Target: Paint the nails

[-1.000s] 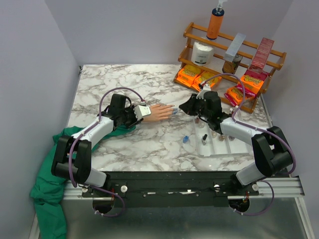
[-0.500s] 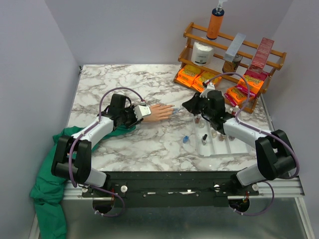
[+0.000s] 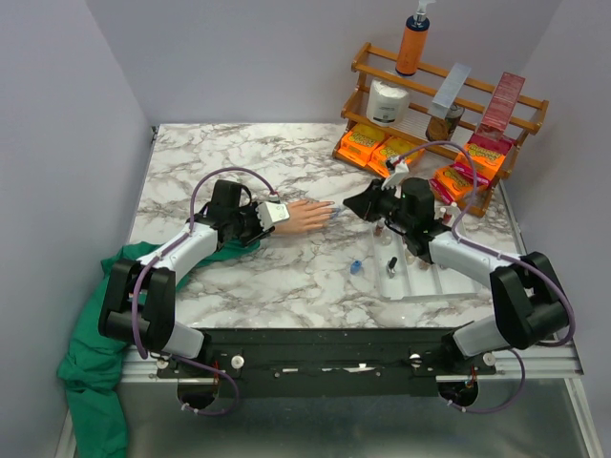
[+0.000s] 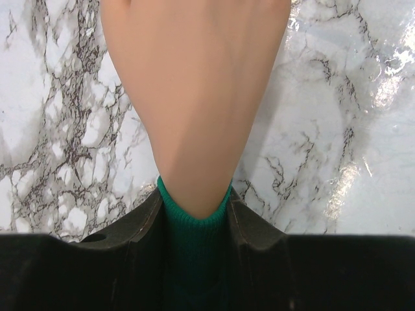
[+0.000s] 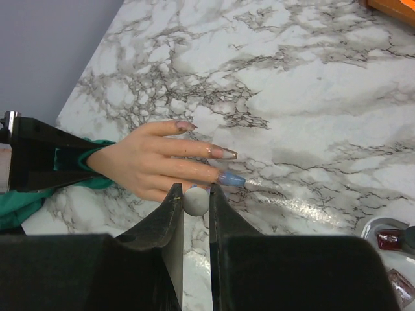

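Note:
A peach fake hand [image 3: 307, 216] with a green sleeve lies flat on the marble table, fingers pointing right. My left gripper [image 3: 256, 218] is shut on its sleeved wrist [image 4: 194, 220], with the back of the hand [image 4: 194, 97] above the jaws. My right gripper [image 3: 351, 205] is shut on a round grey brush cap [image 5: 196, 201], seen end-on, right at the fingertips. One nail [image 5: 231, 179] is blue. Another nail [image 5: 224, 153] is pale and glossy, and a third [image 5: 186, 124] is brownish. The brush tip is hidden under the cap.
A white tray [image 3: 430, 277] with small polish bottles sits right of centre, with a black-capped bottle [image 3: 390, 265] in it and an open blue bottle [image 3: 355, 268] beside it. A wooden rack [image 3: 449, 105] with orange packets stands back right. Green cloth [image 3: 91, 372] hangs off the left edge.
My right arm has shifted slightly right and to the front, with its tip staying at the fingertips. My left arm and the hand have not moved.

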Controlling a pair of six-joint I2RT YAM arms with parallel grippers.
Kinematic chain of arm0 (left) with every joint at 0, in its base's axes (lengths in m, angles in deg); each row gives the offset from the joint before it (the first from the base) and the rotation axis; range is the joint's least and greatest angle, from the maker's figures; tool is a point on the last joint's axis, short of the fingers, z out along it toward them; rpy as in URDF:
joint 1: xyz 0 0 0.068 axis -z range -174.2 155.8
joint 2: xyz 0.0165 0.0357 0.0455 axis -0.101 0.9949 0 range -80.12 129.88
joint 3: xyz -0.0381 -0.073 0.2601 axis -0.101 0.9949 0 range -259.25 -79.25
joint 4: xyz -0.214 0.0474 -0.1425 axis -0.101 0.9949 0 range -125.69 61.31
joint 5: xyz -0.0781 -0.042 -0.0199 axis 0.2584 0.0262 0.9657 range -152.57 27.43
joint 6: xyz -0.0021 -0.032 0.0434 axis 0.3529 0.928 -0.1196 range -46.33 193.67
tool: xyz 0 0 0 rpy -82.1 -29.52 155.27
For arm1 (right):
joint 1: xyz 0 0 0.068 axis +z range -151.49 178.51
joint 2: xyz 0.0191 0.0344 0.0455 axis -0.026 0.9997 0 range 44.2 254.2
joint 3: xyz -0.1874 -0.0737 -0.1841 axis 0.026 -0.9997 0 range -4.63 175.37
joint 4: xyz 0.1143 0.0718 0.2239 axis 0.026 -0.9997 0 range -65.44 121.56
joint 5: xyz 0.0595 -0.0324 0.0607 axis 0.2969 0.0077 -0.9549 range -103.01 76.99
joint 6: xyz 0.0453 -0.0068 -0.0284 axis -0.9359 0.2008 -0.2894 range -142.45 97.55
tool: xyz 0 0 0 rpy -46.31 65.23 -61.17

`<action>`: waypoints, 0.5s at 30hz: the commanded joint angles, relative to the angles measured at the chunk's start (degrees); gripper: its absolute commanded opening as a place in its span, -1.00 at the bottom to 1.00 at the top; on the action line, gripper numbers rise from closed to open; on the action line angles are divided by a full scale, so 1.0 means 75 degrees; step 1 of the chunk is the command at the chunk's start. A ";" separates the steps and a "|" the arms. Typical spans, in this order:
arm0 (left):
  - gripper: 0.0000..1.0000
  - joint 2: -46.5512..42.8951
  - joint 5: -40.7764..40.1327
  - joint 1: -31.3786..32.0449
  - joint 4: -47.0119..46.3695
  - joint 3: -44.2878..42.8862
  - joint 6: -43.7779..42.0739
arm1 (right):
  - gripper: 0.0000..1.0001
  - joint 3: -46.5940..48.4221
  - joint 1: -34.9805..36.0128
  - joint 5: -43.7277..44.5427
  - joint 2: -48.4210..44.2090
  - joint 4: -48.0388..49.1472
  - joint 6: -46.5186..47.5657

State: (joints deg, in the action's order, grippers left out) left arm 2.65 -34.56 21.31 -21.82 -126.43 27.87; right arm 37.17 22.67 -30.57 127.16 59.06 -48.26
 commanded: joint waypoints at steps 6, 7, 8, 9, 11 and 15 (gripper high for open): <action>-1.00 0.0039 0.0437 0.0007 -0.0115 -0.0213 0.0224 | -0.99 0.0309 0.0001 -0.0096 0.0412 0.0165 -0.0204; -1.00 0.0039 0.0437 0.0007 -0.0115 -0.0213 0.0224 | -0.99 0.0309 0.0001 -0.0096 0.0412 0.0164 -0.0193; -1.00 0.0051 0.0449 0.0007 -0.0115 -0.0225 0.0224 | -0.99 0.0309 -0.0011 -0.0084 0.0412 0.0141 -0.0193; -1.00 0.0074 0.0437 0.0007 -0.0115 -0.0237 0.0212 | -0.99 0.0298 0.0001 -0.0061 0.0412 0.0129 -0.0193; -1.00 0.0074 0.0461 0.0007 -0.0115 -0.0237 0.0212 | -0.99 0.0309 0.0001 -0.0014 0.0423 0.0094 -0.0193; -1.00 0.0074 0.0472 0.0007 -0.0103 -0.0272 0.0212 | -0.99 0.0438 -0.0011 0.0080 0.0482 -0.0128 -0.0193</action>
State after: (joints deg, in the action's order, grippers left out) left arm 2.95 -34.45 21.31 -21.82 -126.43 27.87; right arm 38.39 22.67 -30.70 129.74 59.02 -49.61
